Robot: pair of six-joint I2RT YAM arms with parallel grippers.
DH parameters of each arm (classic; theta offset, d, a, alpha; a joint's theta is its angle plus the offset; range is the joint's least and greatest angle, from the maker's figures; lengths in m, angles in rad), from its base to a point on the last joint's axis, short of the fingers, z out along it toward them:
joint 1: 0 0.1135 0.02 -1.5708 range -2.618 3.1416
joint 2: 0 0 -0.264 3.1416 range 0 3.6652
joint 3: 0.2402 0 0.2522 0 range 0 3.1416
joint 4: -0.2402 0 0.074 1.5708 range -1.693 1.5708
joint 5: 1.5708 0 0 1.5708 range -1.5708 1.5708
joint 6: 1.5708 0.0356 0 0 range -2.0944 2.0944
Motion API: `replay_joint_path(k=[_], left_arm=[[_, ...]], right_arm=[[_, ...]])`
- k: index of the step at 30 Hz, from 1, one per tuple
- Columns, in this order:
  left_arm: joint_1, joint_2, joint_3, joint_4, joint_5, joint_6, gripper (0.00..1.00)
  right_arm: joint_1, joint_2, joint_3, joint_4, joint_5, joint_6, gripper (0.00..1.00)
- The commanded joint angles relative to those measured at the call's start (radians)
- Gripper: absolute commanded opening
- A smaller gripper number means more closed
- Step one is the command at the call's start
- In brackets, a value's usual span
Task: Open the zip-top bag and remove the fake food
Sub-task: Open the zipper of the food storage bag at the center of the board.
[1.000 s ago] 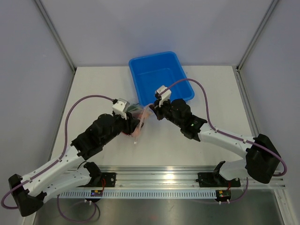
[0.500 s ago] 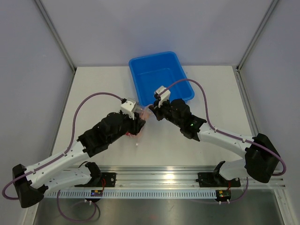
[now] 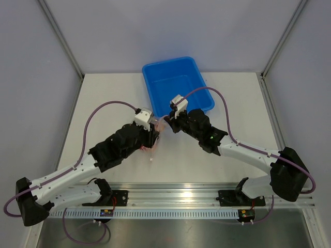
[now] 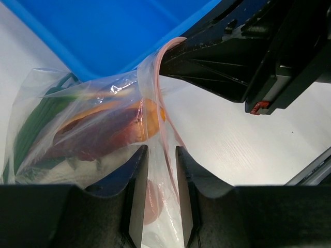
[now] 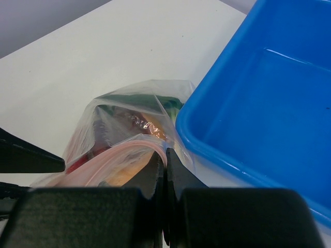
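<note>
The zip-top bag lies just in front of the blue tub, between my two grippers. In the left wrist view the clear bag holds fake food: orange and red pieces and a green one. My left gripper is open, its jaws standing on either side of the bag's film and pink zip strip without pinching them. My right gripper is shut on the pink strip at the bag's mouth. The food shows dimly through the plastic there.
The blue tub stands behind the bag, and its near corner almost touches the bag. The right arm's black body is close in front of the left gripper. Grey walls bound the table on three sides.
My left arm has moved right and forward to the bag's mouth, close to the right gripper, and its jaws have narrowed slightly. The right gripper has held still, shut on the strip.
</note>
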Motion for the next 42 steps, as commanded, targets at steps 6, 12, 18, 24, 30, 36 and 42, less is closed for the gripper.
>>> replay_joint_path(k=[6, 12, 18, 24, 30, 36, 42], left_arm=[[-0.007, 0.023, 0.05, 0.018, -0.034, 0.016, 0.29], [-0.009, 0.043, 0.059, 0.011, -0.047, 0.013, 0.27], [-0.015, 0.088, 0.081, -0.012, -0.057, 0.016, 0.15], [-0.016, 0.112, 0.107, -0.026, -0.049, 0.024, 0.0], [-0.013, 0.14, 0.194, -0.164, -0.246, 0.008, 0.0], [-0.015, 0.204, 0.32, -0.301, -0.498, -0.007, 0.0], [-0.015, 0.197, 0.309, -0.247, -0.5, 0.014, 0.0]], right_arm=[[-0.008, -0.009, 0.041, 0.045, -0.015, 0.002, 0.0], [-0.006, -0.011, 0.041, 0.048, -0.012, 0.005, 0.0], [-0.006, -0.014, 0.038, 0.051, -0.012, 0.008, 0.0], [-0.006, -0.015, 0.034, 0.052, -0.014, 0.011, 0.0], [-0.008, -0.008, 0.035, 0.039, -0.023, 0.0, 0.2], [-0.008, -0.057, 0.012, 0.022, -0.028, -0.014, 0.56], [-0.006, -0.165, -0.038, 0.008, -0.063, 0.05, 0.6]])
